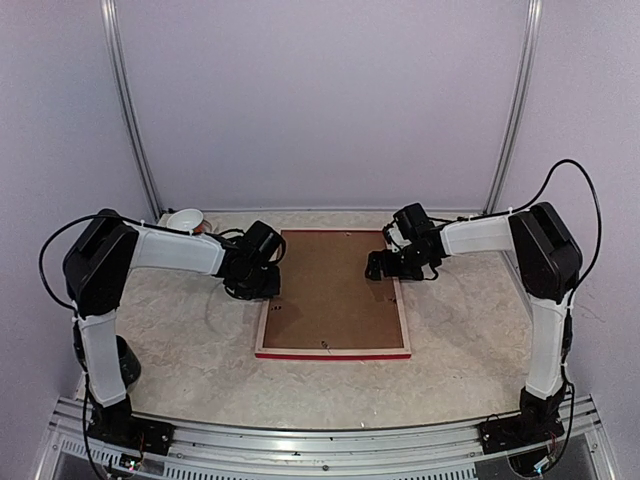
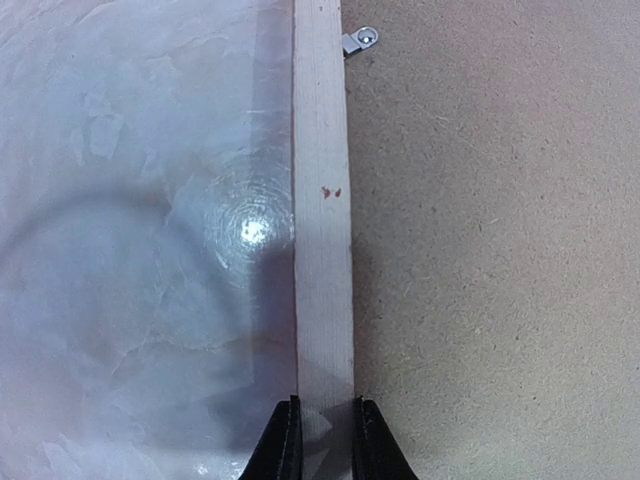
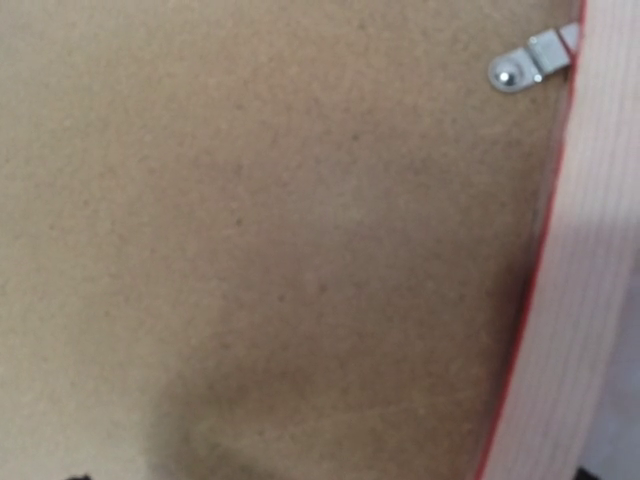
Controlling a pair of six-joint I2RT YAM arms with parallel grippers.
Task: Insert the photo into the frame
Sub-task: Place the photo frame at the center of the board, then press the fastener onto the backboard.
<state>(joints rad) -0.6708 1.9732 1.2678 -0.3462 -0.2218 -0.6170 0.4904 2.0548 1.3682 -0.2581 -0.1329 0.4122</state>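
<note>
The frame (image 2: pixel 322 250) is pinched by the left end effector (image 2: pixel 327 445), the right end effector (image 1: pixel 380 267) held wide, empty; lifted unevenly, the backing board (image 1: pixel 330 290) could be spilled.

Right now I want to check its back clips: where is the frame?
In the top view, the frame lies back up at the table's middle, the left gripper closed on its left rail.

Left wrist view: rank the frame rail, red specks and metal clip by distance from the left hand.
1. Frame rail, straddled by the left hand.
2. Red specks, midway up the rail.
3. Metal clip, top, by the backing board.
</note>
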